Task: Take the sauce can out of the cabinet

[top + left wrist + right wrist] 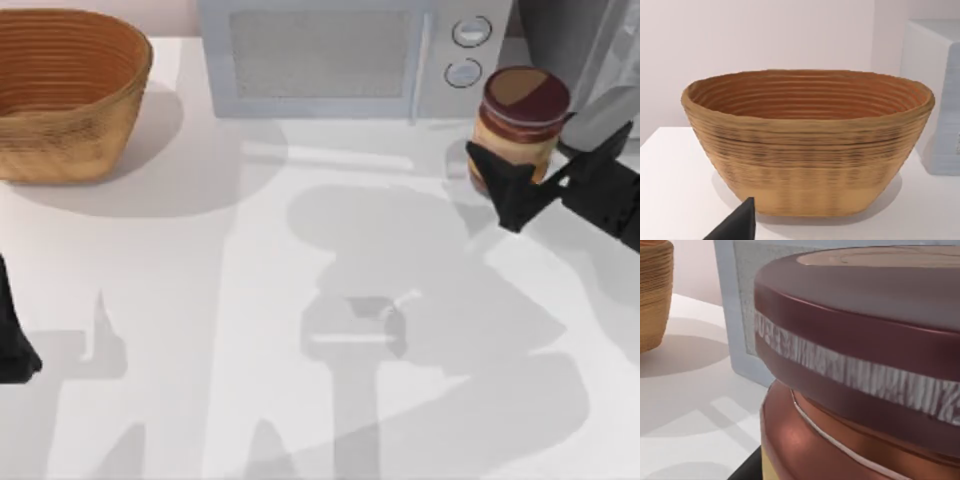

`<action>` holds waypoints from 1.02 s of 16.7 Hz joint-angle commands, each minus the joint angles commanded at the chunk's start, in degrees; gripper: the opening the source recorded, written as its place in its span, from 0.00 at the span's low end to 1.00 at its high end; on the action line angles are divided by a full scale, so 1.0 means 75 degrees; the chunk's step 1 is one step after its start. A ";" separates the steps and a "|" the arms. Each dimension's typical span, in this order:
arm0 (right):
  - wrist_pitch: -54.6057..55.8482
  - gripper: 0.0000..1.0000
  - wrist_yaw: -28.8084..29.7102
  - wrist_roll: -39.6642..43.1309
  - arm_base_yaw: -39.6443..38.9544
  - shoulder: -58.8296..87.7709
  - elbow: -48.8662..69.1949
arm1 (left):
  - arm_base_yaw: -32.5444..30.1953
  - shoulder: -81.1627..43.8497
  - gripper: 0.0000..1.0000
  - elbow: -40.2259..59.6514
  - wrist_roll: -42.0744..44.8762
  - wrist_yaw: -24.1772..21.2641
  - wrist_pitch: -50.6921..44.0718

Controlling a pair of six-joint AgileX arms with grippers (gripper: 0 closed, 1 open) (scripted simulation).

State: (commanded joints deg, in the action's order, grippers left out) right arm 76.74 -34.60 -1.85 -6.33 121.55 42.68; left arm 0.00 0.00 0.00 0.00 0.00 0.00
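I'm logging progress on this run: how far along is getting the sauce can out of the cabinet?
Mostly done, it seems. The sauce can is already outside the cabinet, in front of the microwave near the table's right edge. In hand: the right pincer is closed around its lower body. Left: setting it down and letting go. The left pincer sits parked at the left edge, facing the basket.

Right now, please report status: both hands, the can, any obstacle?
Right hand shut on sauce can, beside the microwave, cabinet behind. Left hand parked at table's left edge. Basket far left, not in the way.
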 joint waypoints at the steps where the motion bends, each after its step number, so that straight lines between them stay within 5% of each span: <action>1: 0.0160 0.00 -0.0122 0.0035 0.0060 0.0182 0.0131 | 0.0000 0.0000 1.00 0.0000 0.0000 0.0000 0.0000; 17: 0.0233 0.00 0.0087 0.0143 -0.0258 0.1334 0.1465 | 0.0000 0.0000 1.00 0.0000 0.0000 0.0000 0.0000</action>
State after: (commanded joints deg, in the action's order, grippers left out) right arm 78.49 -33.95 -0.78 -8.27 131.56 53.67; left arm 0.00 0.00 0.00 0.00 0.00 0.00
